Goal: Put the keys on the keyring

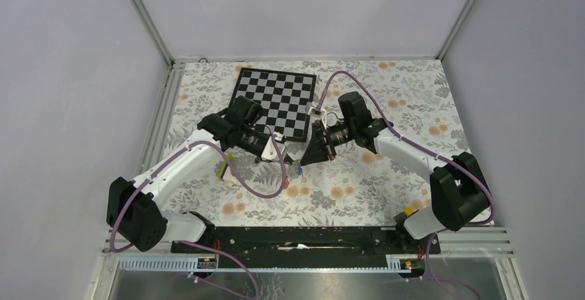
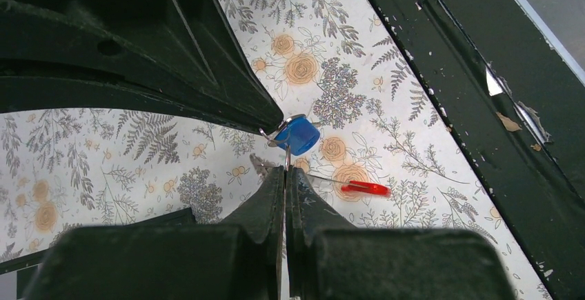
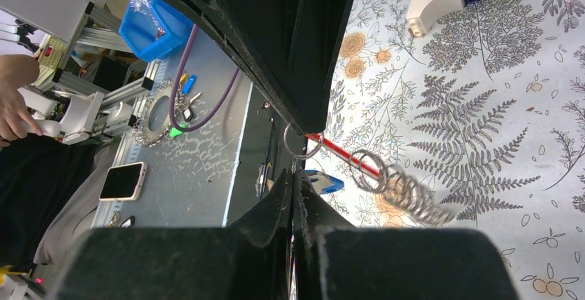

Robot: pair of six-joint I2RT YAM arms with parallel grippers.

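**A:** What does it all sit on?

**B:** A table [image 1: 386, 176] covered in a print of grey ferns and orange flowers, boxed in by plain grey walls [image 1: 62, 72]. One black-and-white checkerboard [image 1: 279, 100] lies flat at the far side. One black rail [image 1: 303, 238] runs along the near edge, between the two arm bases.

**A:** Anything beyond the table?

**B:** The right wrist view catches a bench with one phone [image 3: 123, 181] and a blue bin [image 3: 148, 27]. A person's hand [image 3: 14, 110] is cut off at the left border.

**A:** What's hard to read?

**B:** From above, the two tips crowd together and the small parts shrink to a blue speck. I can't make out the metal key itself, only its tag. One yellow, purple and white block [image 3: 441, 3] is clipped by the frame's top edge, and from above the left arm half covers it.

**A:** And the grippers?

**B:** There are two, both with their jaws pressed together. The right gripper [image 3: 293, 176] pinches the keys [image 2: 298, 135], whose blue tag juts out just beside its tip. The left gripper [image 2: 285, 171] nips the keyring [image 3: 343, 153] at its one small metal ring [image 3: 302, 141]. One red strip and one wire coil [image 3: 403, 193] trail away from that ring. The tips nearly touch over the middle of the table. I can't tell whether the coil reaches the tabletop.
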